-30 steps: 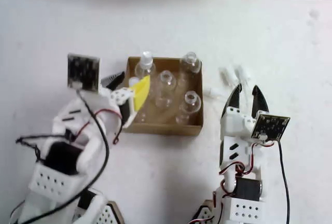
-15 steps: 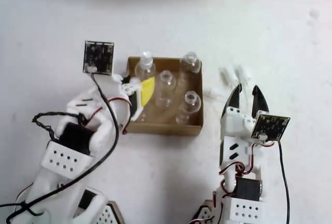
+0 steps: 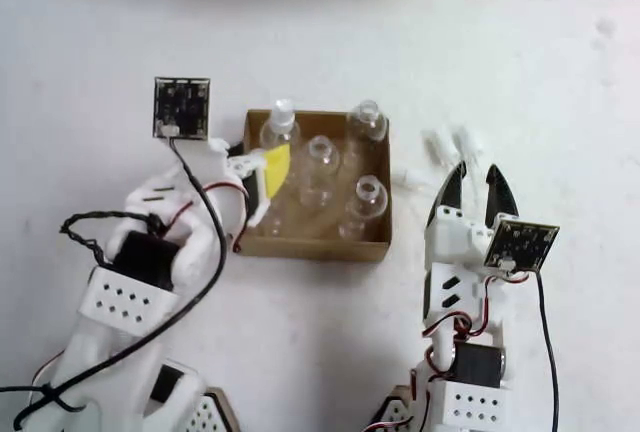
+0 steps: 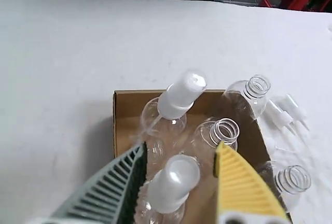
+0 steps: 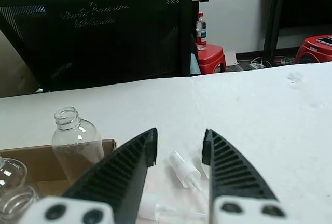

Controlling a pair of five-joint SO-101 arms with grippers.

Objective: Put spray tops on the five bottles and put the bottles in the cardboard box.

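Left hand point(image 4: 180, 150) stood with jaws apart astride a capped bottle point(image 4: 174, 180) inside the cardboard box point(image 4: 123, 123), apparently to grasp it and lift it out; right hand point(image 5: 179, 149), likewise apart, hovered over loose spray tops point(image 5: 184, 168) on the desk point(image 5: 259, 110).

High view overhead, wrist views close, oblique, all share cardboard box point(image 3: 315, 249)

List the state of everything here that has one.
Box: open-topped, holding five upright bottles.
Corner bottle: spray top on.
Bottle at left gripper: spray top on.
Other three bottles: uncapped.
Loose spray tops: lying on the table beside the box.
Left gripper: open, around a capped bottle.
Right gripper: open, empty.
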